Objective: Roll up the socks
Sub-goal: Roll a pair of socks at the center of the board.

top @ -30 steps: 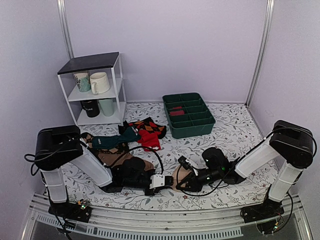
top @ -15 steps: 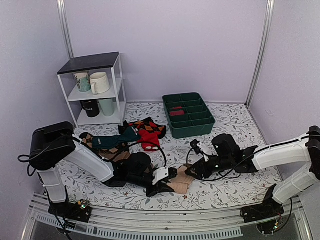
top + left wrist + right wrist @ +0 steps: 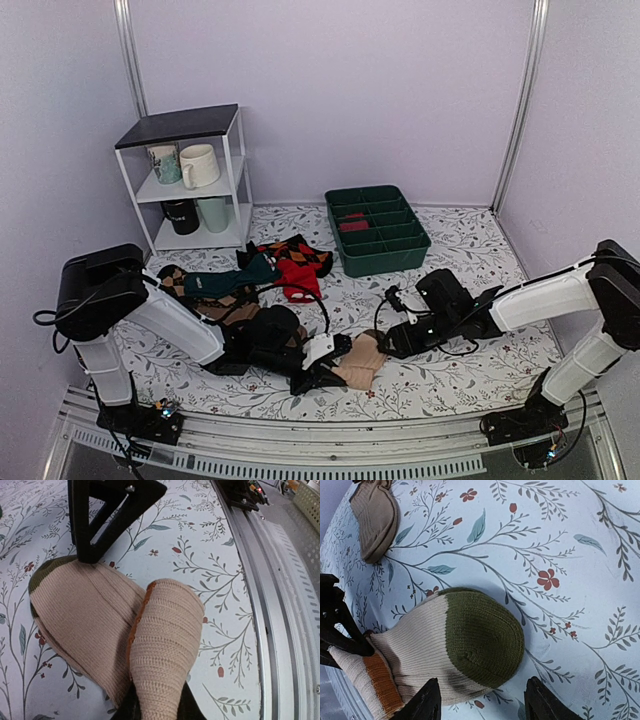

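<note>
The socks (image 3: 362,362), ribbed beige knit with a rounded olive toe, lie front-centre on the bench (image 3: 450,260). The left end effector (image 3: 325,368) grasps their folded end. The right end effector (image 3: 484,695) is released, astride the toe.

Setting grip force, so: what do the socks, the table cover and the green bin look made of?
The socks: matte ribbed knit, probably cotton or wool blend; fine ribs show up close. The table cover: smooth floral-printed sheet, perhaps vinyl or coated cloth. The green bin: likely moulded plastic, judging by its even colour and thin dividers.
</note>
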Available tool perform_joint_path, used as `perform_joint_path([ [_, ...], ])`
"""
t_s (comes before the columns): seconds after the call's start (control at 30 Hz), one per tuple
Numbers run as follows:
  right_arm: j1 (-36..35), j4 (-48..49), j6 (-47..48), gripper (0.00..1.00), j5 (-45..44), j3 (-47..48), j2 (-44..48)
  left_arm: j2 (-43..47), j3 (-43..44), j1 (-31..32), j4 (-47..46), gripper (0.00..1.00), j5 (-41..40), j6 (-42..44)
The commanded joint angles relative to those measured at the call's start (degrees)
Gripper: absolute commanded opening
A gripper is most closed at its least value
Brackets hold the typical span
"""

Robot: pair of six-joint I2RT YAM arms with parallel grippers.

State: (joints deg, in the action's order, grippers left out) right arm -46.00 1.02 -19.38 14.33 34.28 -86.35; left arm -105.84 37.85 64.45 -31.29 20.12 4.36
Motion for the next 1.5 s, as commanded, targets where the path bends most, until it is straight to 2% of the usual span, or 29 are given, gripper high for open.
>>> perform_joint_path([
  [0.0, 0.2, 2.4, -0.3, 0.57, 1.8, 2.2, -4.1, -3.5, -1.9, 0.5, 9.6, 0.00, 0.2, -1.0],
  [0.1, 0.1, 4.0, 0.1, 0.53, 4.2, 3.3, -6.4, -3.4, -2.1, 0.5, 9.3, 0.00, -0.3, -1.6],
  [0.2, 0.2, 5.2, 0.6, 0.44, 5.3, 4.7, -8.1, -3.0, -2.2, 0.4, 9.3, 0.00, -1.3, -2.7],
  [0.33, 0.7, 5.3, 2.4, 0.08, 5.2, 7.7, -11.3, -1.1, -3.2, 0.4, 10.6, 0.00, -5.6, -6.2],
  [0.4, 1.5, 5.8, 3.3, 0.03, 5.3, 9.5, -13.2, 0.3, -3.7, 0.4, 11.4, 0.00, -7.5, -7.9],
  [0.5, 2.6, 5.6, 5.8, 0.01, 6.0, 14.2, -16.7, 2.4, -4.2, 1.2, 11.9, 0.00, -8.9, -9.4],
  [0.7, 3.6, 3.9, 9.6, 0.01, 8.4, 21.7, -23.1, 2.7, -0.2, 2.8, 16.5, 0.00, -10.2, -8.6],
  [0.93, 3.7, 3.8, 10.0, 0.03, 10.3, 21.5, -25.4, -2.3, 4.0, 1.3, 21.9, 0.00, -9.5, -3.6],
  [1.0, 3.7, 3.9, 10.0, 0.08, 10.0, 20.8, -24.8, -4.1, 4.3, 0.3, 22.6, 0.00, -7.3, -3.9],
  [1.1, 3.7, 4.8, 10.4, 0.27, 8.8, 19.2, -22.2, -5.5, 3.0, -0.8, 21.7, 0.00, -5.1, -5.3],
  [1.37, 3.7, 8.3, 14.9, 0.47, 2.0, 14.0, -9.7, -5.3, 0.8, -2.9, 21.9, 0.00, -2.3, -8.6],
  [1.47, 3.7, 14.0, 18.2, 0.50, 5.2, 8.0, -2.7, -5.2, 0.5, -3.1, 21.8, 0.00, -1.3, -9.4],
])
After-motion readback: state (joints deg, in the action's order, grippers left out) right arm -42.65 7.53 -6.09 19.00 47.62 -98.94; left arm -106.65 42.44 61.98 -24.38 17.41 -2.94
